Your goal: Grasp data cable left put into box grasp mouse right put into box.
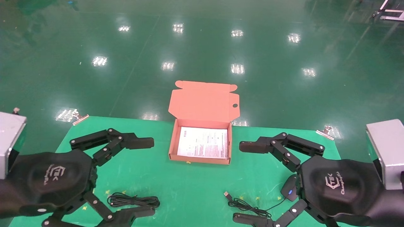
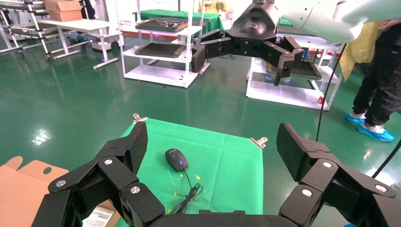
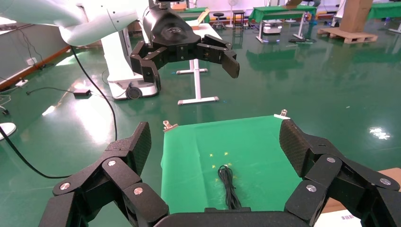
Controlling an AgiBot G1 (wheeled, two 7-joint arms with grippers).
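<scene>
Cable first: the data cable lies at the lower left of the head view, long axis running left-right, on the table far below the fingers of your left gripper, which is spread wide and holds nothing. You are nearer it with that arm. The mouse sits at lower right, its cord trailing toward frame centre, partly hidden under your right gripper, also fully spread and empty. The box stands open at centre, between both grippers, a white sheet inside.
</scene>
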